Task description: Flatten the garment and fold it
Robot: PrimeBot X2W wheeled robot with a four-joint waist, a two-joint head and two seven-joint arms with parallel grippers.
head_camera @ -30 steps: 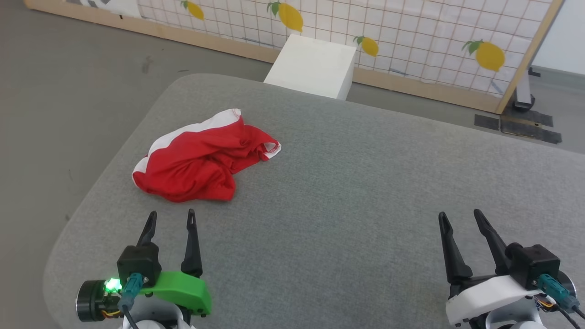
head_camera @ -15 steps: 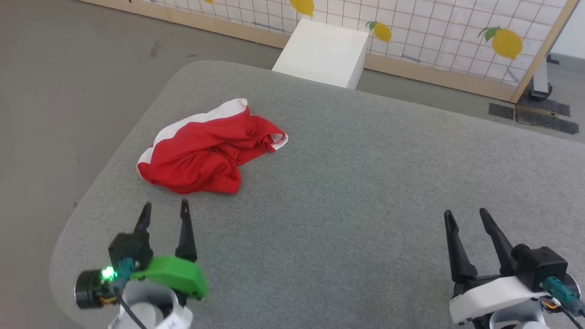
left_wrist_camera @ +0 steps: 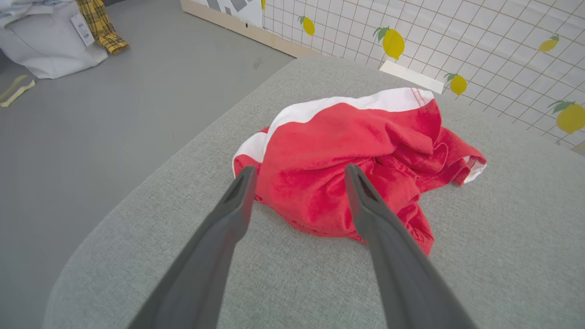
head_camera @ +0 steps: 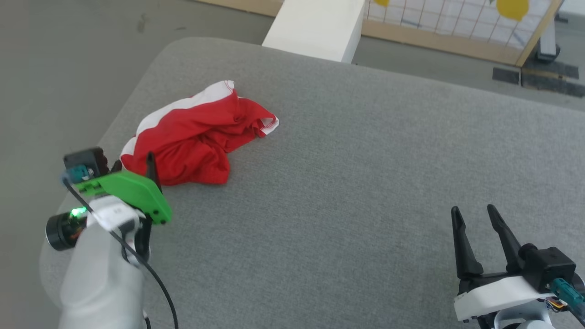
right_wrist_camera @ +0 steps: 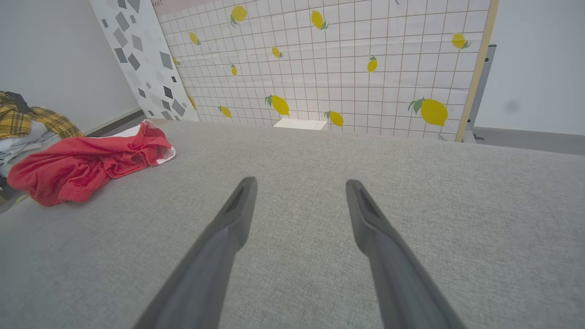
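Note:
The garment is a crumpled heap of red shorts with a white side stripe, lying on the left part of the grey padded table. My left gripper hangs open just above the heap's near edge, fingers spread over the red cloth and gripping nothing. In the head view one dark finger of it pokes out from the green wrist housing beside the near left of the heap. My right gripper is open and empty at the near right, far from the garment, above bare table.
A white box stands on the floor past the table's far edge, before a lemon-print grid screen. A pile of other clothes lies on the floor to the left. The table's rounded left edge runs close to the garment.
My left arm has lowered and swung forward-left until its open fingers reach the garment's near edge. The head camera has tilted down. The right gripper has stayed put.

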